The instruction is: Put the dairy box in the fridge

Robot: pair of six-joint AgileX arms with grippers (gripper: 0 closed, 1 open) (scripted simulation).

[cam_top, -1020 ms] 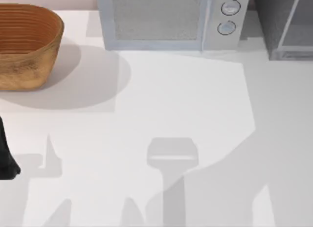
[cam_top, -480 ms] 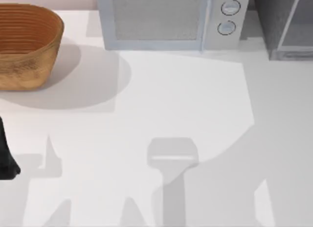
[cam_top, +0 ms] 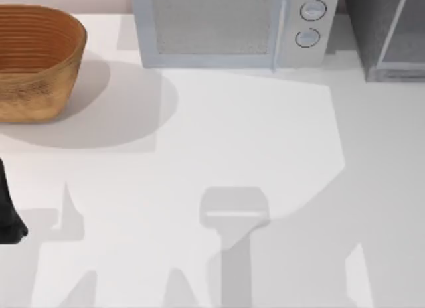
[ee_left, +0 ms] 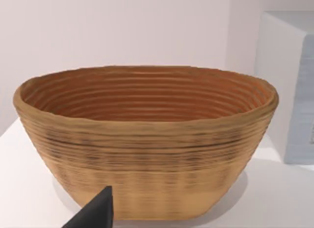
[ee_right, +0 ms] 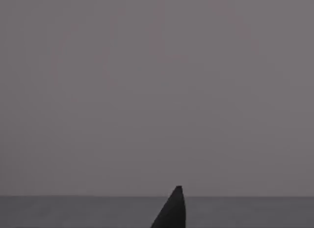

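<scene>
Dairy box: its position cannot be told from these views. As a judgement from the task alone, a small carton should be light, fairly stiff but crushable at the walls and smooth-sided; best held across two opposite flat faces around mid-height, with moderate pressure.

Fridge (cam_top: pixel 388 36): one, dark grey, at the table's far right corner, its pale door panel angled. The right wrist view faces a flat grey surface at close range, likely part of this appliance.

Microwave (cam_top: pixel 232 29): one, silver-white, two round dials, far edge, centre, just left of the fridge.

Basket (cam_top: pixel 36 62): one, woven, far left. Its inside is bare as far as the left wrist view reaches.

Table (cam_top: pixel 219 155): one, white.

Left gripper (ee_left: pixel 95 212): one, at the table's left edge, facing the basket; one dark fingertip shows, so whether the fingers are spread or pressed together cannot be told.

Right gripper (ee_right: pixel 171 211): one dark fingertip shows; state likewise cannot be told.
</scene>
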